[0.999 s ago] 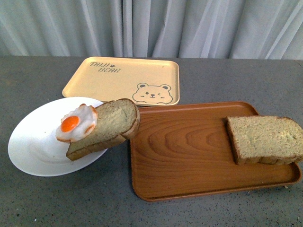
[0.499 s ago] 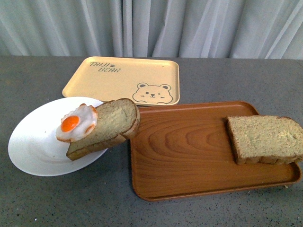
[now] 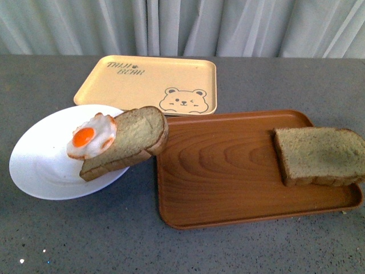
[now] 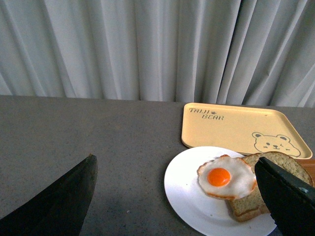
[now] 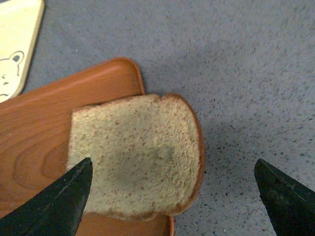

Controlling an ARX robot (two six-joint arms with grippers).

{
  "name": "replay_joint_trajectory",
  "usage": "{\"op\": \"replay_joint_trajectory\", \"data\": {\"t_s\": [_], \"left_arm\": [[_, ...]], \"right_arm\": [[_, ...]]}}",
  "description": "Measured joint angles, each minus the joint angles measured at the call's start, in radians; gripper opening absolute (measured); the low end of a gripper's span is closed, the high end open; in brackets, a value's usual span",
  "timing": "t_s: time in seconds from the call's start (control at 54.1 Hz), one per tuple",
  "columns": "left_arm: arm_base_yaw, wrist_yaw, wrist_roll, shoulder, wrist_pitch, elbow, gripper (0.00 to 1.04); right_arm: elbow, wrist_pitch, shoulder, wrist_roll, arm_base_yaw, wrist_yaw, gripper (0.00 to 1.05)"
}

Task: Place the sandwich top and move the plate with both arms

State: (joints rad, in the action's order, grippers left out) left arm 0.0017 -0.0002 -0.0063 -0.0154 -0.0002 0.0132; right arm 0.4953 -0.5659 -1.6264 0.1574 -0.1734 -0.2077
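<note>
Sandwich top (image 3: 319, 155) lies flat at the right end of the brown tray (image 3: 222, 171), well apart from the plate (image 3: 40, 165). In the right wrist view its crust end rides over the tray's rim and pokes out above the table (image 3: 85, 240). My right tool (image 5: 173, 164) hangs over it, spread wide and empty. One prong is at the slice's tray-side edge and the other is well out over bare table, so I would want to centre before closing. I judge the bread light, soft and springy, easy to dent or tear, so a gentle pinch across two opposite crust edges looks safest, since the darker crust should be the firmest part. The overhanging end may offer room to get under it. My left tool (image 4: 174, 164) is likewise spread and empty, above the plate's side of the table. The plate looks stiff, smooth and probably slippery. Its load sits off-centre: the egg slice (image 3: 134, 140) with the fried egg (image 3: 91, 137) juts past the rim toward the tray, so I would grip bare rim on opposite sides and keep it level.
</note>
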Motion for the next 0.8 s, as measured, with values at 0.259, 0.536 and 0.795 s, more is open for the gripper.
{"op": "replay_joint_trajectory", "data": {"t_s": [0.259, 0.536, 0.795], "left_arm": [[0.000, 0.000, 0.000, 0.000, 0.000, 0.000, 0.96], [0.000, 0.000, 0.000, 0.000, 0.000, 0.000, 0.96], [0.000, 0.000, 0.000, 0.000, 0.000, 0.000, 0.96]], "right_arm": [[0.086, -0.026, -0.190, 0.071, 0.000, -0.022, 0.96], [0.137, -0.043, -0.291, 0.127, -0.004, -0.053, 0.96], [0.167, -0.045, -0.335, 0.172, -0.004, -0.089, 0.68]]}}
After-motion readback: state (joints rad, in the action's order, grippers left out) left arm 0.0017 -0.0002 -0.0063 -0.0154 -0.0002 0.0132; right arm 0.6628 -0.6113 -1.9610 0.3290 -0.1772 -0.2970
